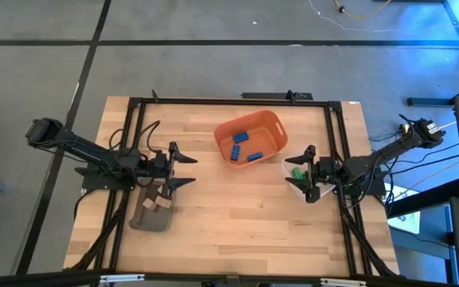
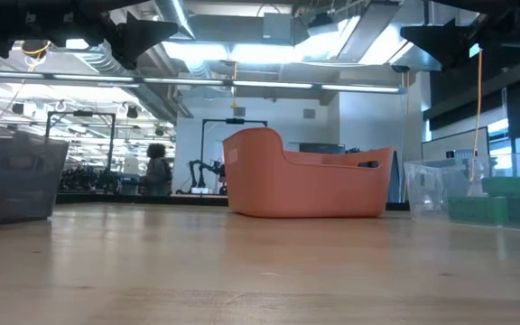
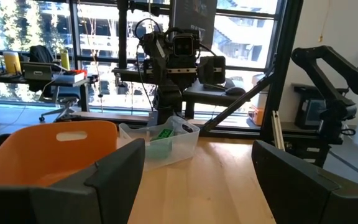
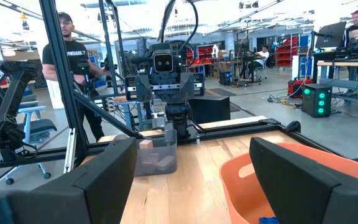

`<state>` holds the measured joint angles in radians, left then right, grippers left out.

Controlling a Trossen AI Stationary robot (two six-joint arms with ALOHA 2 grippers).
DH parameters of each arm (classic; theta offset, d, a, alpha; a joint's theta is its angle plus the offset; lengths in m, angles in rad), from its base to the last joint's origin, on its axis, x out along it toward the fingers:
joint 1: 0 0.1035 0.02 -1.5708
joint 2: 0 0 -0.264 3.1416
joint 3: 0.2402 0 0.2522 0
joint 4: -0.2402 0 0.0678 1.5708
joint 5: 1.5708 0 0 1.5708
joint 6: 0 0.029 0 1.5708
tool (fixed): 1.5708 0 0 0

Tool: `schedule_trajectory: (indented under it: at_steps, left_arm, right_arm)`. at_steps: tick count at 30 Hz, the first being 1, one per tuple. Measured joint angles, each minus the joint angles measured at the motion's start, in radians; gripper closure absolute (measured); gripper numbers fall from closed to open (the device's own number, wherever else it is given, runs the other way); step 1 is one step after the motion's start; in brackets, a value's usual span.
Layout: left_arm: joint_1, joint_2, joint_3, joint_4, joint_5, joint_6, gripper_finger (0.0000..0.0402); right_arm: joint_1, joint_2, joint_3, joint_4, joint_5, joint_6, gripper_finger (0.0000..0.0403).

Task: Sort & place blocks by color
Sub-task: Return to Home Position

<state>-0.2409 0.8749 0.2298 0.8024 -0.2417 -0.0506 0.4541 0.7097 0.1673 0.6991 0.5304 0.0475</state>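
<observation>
Several blue blocks (image 1: pixel 244 143) lie in the orange bin (image 1: pixel 249 137) at the table's far middle. Green blocks (image 1: pixel 298 172) (image 3: pixel 162 134) sit in a clear bin (image 3: pixel 166 144) at the right. Tan blocks (image 1: pixel 159 203) (image 4: pixel 145 144) lie in the grey-brown tray (image 1: pixel 154 211) at the left. My left gripper (image 1: pixel 191 171) hangs open above the table, right of the tray, pointing level toward the right. My right gripper (image 1: pixel 305 173) hangs open over the clear bin, pointing toward the left. Neither has anything between its fingers (image 3: pixel 114 174) (image 4: pixel 110 168).
A black metal frame (image 1: pixel 134 104) runs along the table's left, far and right sides. Bare wood (image 1: pixel 237 215) spreads between the two grippers and toward the near edge. A person (image 4: pixel 67 56) stands beyond the table, behind the left arm.
</observation>
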Motion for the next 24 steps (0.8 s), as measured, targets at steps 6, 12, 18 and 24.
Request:
schedule_trajectory:
  at_steps: [6, 12, 18, 24]
  left_arm:
    - [0.0, 0.0, 0.0, -0.001, 0.0, 0.0, 0.0113]
    - [0.0, 0.0, 0.0, -0.001, 0.0, 0.0, 0.0113]
    - [0.0, 0.0, 0.0, -0.001, 0.0, 0.0, 0.0113]
    - [0.0, -0.074, -0.002, -0.116, -0.005, 0.055, 0.0116]
  right_arm:
    - [0.0, 0.0, 0.0, 0.0, 0.0, 0.0, 0.0089]
    - [0.0, 0.0, 0.0, -0.001, 0.0, -0.002, 0.0089]
    - [0.0, 0.0, 0.0, -0.001, 0.0, -0.003, 0.0089]
    - [0.0, 0.0, 0.0, -0.003, 0.0, 0.001, 0.0089]
